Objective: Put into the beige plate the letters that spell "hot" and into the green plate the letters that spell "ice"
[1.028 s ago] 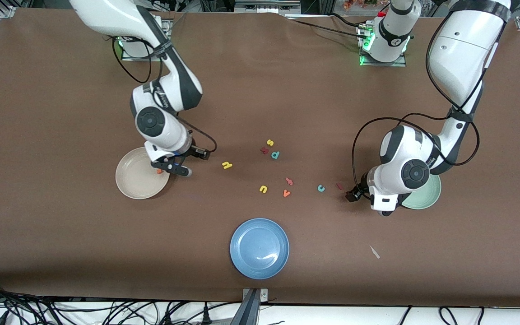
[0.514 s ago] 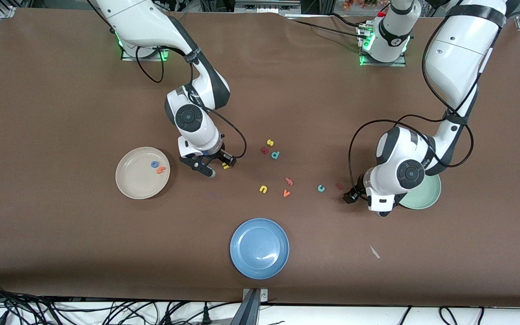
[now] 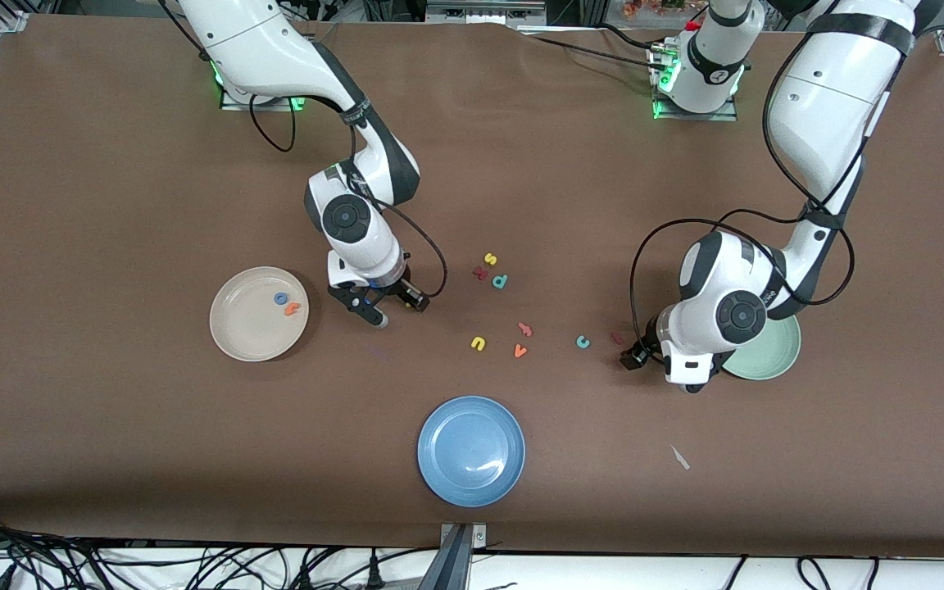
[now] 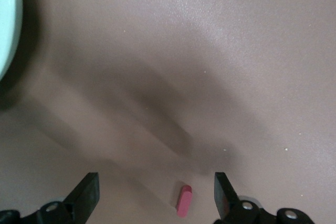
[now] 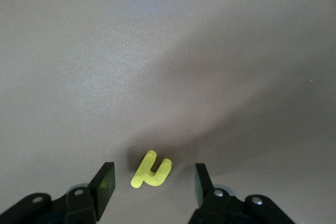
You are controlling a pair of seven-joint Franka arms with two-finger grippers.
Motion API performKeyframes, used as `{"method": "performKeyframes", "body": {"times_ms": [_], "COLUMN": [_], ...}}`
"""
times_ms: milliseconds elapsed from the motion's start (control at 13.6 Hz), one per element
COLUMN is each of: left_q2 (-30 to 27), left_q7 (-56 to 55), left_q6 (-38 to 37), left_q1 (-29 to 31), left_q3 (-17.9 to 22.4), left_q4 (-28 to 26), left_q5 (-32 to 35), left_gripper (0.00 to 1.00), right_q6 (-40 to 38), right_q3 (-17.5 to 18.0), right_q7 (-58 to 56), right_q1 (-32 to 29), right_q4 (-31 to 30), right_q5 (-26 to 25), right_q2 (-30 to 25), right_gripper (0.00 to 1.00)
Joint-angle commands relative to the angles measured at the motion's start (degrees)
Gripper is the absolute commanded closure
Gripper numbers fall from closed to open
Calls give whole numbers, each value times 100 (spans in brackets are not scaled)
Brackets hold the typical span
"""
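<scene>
The beige plate point(image 3: 236, 336) holds the blue o point(image 3: 281, 298) and orange t point(image 3: 292, 310). Beside it, my right gripper point(image 3: 365, 310) point(image 5: 152, 182) stands open, low over the yellow h point(image 5: 151, 170), which the front view hides. My left gripper point(image 3: 689, 378) point(image 4: 156, 192) is open too, with the dark red i point(image 3: 616, 337) point(image 4: 184, 201) on the table between its fingers. The teal c point(image 3: 583, 342) lies beside the i, and a pink letter point(image 3: 525, 329) lies nearer mid-table. The left arm covers part of the green plate point(image 3: 775, 360) point(image 4: 6, 24).
Loose letters lie mid-table: yellow s point(image 3: 489, 259), dark red k point(image 3: 480, 273), teal p point(image 3: 500, 281), yellow u point(image 3: 478, 343), orange v point(image 3: 519, 351). A blue plate point(image 3: 471, 450) sits nearest the front camera. A white scrap point(image 3: 679, 457) lies toward the left arm's end.
My right gripper has left the beige plate, where the orange t now lies, and swung over to the yellow h. My left gripper has barely moved.
</scene>
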Motion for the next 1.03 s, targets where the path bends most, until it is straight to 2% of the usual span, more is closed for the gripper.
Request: {"method": "performKeyframes", "body": {"times_ms": [0, 220, 367, 587, 661, 881, 955], "left_q2": [-33, -42, -33, -33, -33, -24, -15], "left_q7": [-87, -87, -87, -218, -324, -614, -667], "left_q6": [52, 52, 52, 52, 52, 69, 165], "left_q1": [-57, -57, -57, -66, -118, -241, -268], "left_q3": [43, 43, 52, 52, 52, 52, 61], "left_q4": [-24, -24, -24, -24, -24, 19, 19], "left_q5": [-21, -29, -21, -21, -21, -29, -21], "left_gripper": [4, 4, 4, 4, 4, 5, 7], "right_q6": [65, 82, 109, 144, 153, 144, 144], "right_q3": [-61, -61, -61, -61, -61, -61, -61], "right_q7": [185, 185, 185, 185, 185, 176, 107], "right_q1": [125, 134, 143, 143, 143, 143, 91], "right_q4": [186, 186, 178, 178, 169, 160, 125], "right_q5": [2, -7, -16, -60, -60, -86, -139], "right_q2": [164, 225, 243, 261, 269, 261, 200], "right_gripper": [30, 31, 34, 45, 51, 80, 85]}}
